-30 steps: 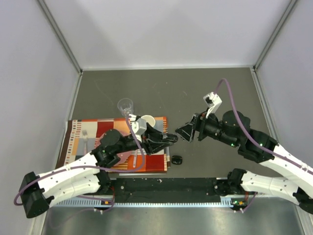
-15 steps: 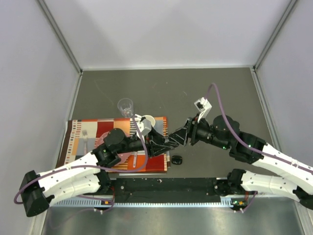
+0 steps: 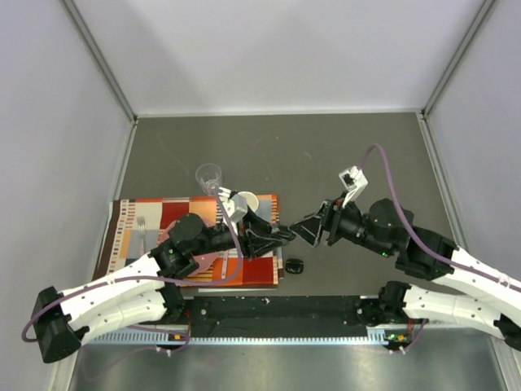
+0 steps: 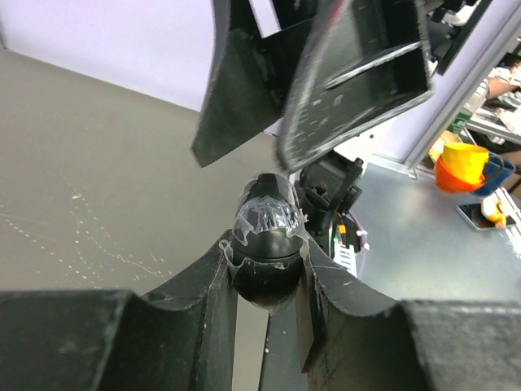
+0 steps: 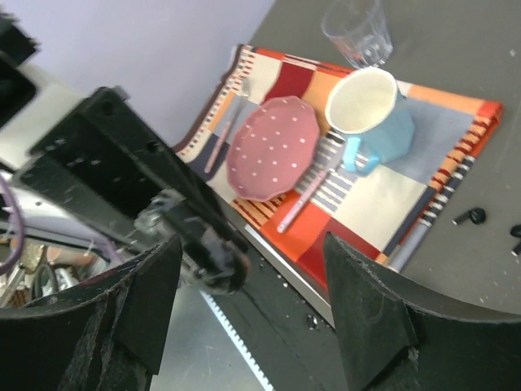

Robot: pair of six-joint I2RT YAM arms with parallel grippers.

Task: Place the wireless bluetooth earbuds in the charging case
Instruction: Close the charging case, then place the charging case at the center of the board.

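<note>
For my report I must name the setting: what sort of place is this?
Probably a robotics test cell, not a home: plain pale walls enclose a grey table, two robot arms are bolted at its edge, and a placemat with mug looks staged.

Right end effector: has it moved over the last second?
Yes. The right end effector has shifted left toward the placemat edge, then back away from the left end effector.
</note>
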